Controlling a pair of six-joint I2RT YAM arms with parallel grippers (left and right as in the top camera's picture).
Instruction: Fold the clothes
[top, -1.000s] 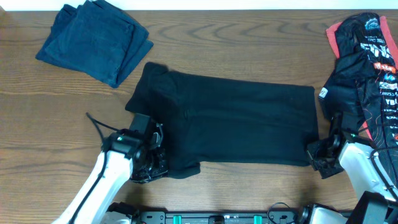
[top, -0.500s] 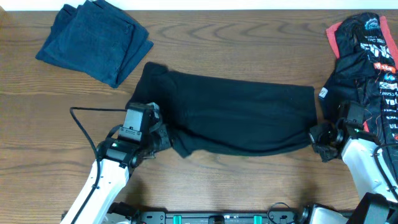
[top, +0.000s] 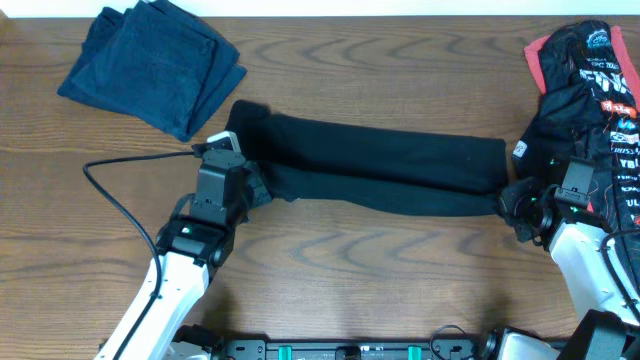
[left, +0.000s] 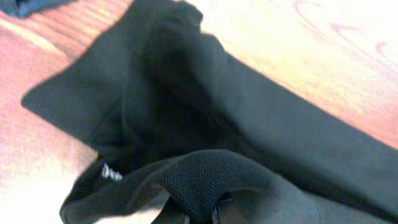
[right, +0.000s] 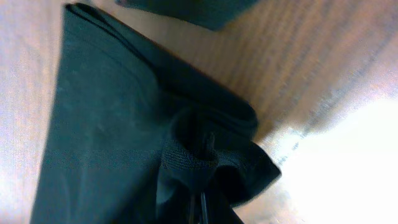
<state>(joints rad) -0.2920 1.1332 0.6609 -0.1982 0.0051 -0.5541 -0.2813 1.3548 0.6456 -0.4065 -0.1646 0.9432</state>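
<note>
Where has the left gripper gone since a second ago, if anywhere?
Yes. The left gripper, shut on the black shirt, moved farther from the robot's base, toward the folded blue cloth.

**A:** How is the overhead view lit?

**B:** Brightly and evenly, from above. The brown wood-grain table (top: 350, 270) shows crisp grain and no glare. The black short-sleeved fabric shirt (top: 400, 165) reads as a nearly flat dark band between the left gripper (top: 252, 188) and the right gripper (top: 512, 205). Its folds are hard to make out, and only faint, soft shadows hug its edges.

**A:** And the wrist views?

**B:** Both are soft and blurred. In the left wrist view, the wood beyond the gripper, up to its right, is washed pale. Only the mesh weave just above the fingers looks fairly sharp. In the right wrist view, a blown-out white glare covers the wood to the gripper's right, and the grain beyond smears into streaks.
</note>
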